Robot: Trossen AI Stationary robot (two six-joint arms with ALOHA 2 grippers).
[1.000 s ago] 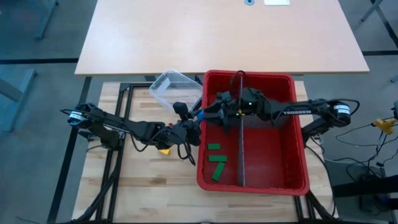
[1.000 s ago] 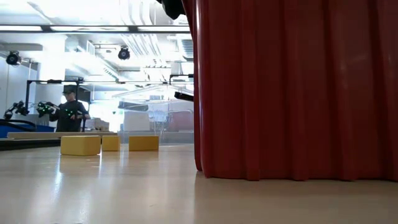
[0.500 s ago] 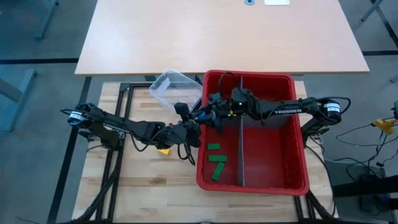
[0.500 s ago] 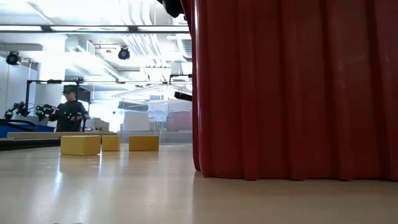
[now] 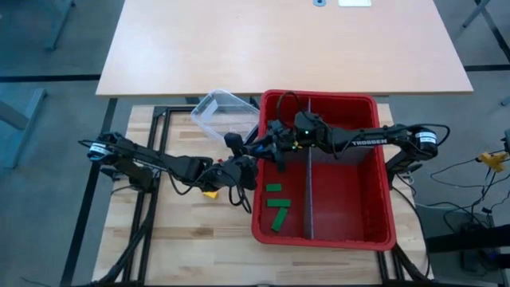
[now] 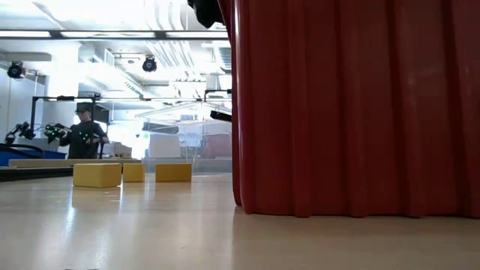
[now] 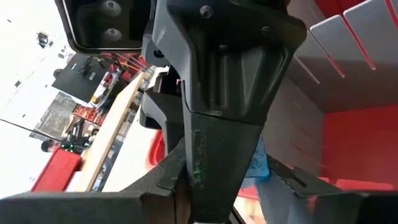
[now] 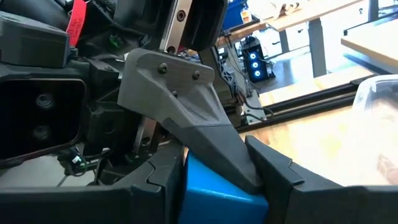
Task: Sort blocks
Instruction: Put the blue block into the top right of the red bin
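A blue block (image 8: 217, 194) hangs over the left wall of the red bin (image 5: 374, 233), between both grippers. My left gripper (image 5: 249, 163) reaches in from the table's left and is shut on it. My right gripper (image 8: 214, 180) comes from the right across the bin and is shut on the same block. Three green blocks (image 5: 276, 204) lie on the floor of the bin's left compartment. Yellow blocks (image 6: 97, 175) lie flat on the table left of the bin; one (image 5: 209, 192) shows under my left arm. My left gripper has one grey finger (image 8: 186, 124) lying on one face of the blue block; its other finger is hidden behind the block. It comes about level from the table's left. The block is clear of the bin and table. My right gripper pinches two opposite sides of the blue block (image 8: 191, 186) between its two dark fingers (image 8: 273, 174). It comes about level from the table's right, facing my left gripper. The block fills the gap between the fingers and hangs clear.
A grey divider (image 5: 309, 199) splits the bin into left and right compartments. A clear plastic tub (image 5: 223, 112) stands on the table behind the bin's left corner. A larger wooden table (image 5: 279, 48) lies beyond. A person (image 6: 82, 135) stands far off in the room.
My right gripper has moved only a little, staying close to my left gripper and the blue block. My left arm and the block have stayed in place.
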